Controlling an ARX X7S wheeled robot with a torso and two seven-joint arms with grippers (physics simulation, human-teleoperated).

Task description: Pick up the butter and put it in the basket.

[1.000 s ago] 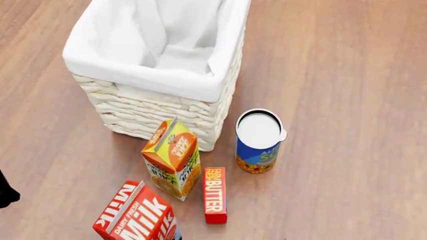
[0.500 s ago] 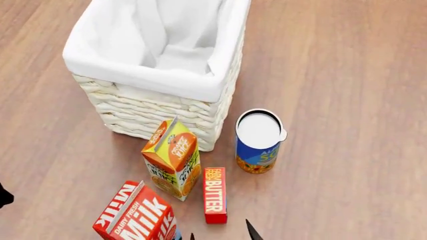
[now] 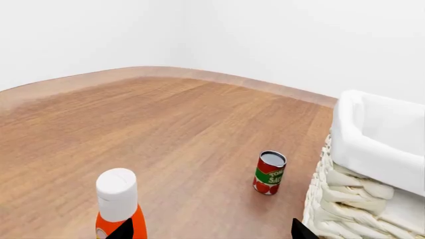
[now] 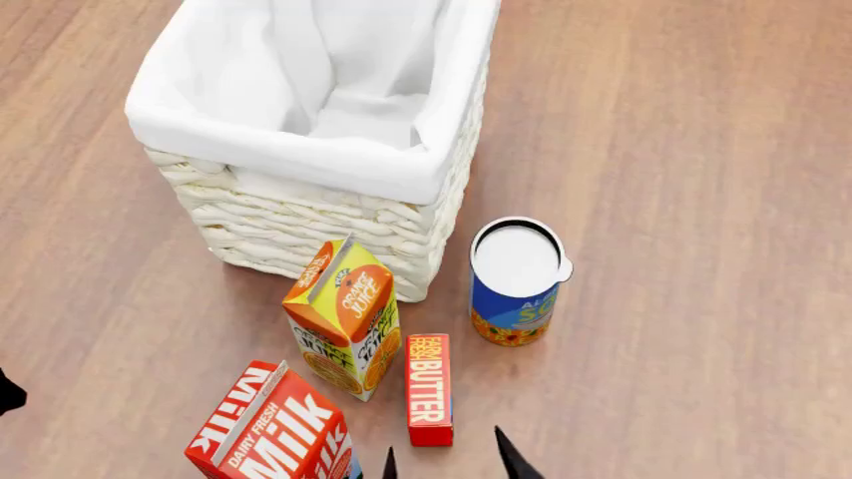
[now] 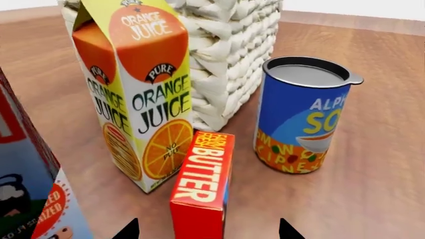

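Note:
The butter [image 4: 429,389], a slim red box with white lettering, lies flat on the wooden floor between the orange juice carton [image 4: 345,314] and the blue soup can [image 4: 517,282]. In the right wrist view the butter [image 5: 202,184] lies between my open right gripper's [image 5: 208,230] two black fingertips [image 5: 127,230], its near end level with them. The right gripper [image 4: 450,459] pokes in at the head view's bottom edge. The cream wicker basket [image 4: 286,215] with its white liner stands behind the cartons. My left gripper [image 3: 209,230] is open and empty beside the basket [image 3: 345,209].
A red-and-white milk carton [image 4: 273,429] stands left of the butter, close to my right gripper. In the left wrist view a red can [image 3: 269,172] and an orange bottle with a white cap [image 3: 117,201] stand on the floor. A white wall lies beyond.
My right gripper's fingertips have come into the head view at the bottom edge and moved up toward the butter. My left gripper has shifted a little; nothing else has moved.

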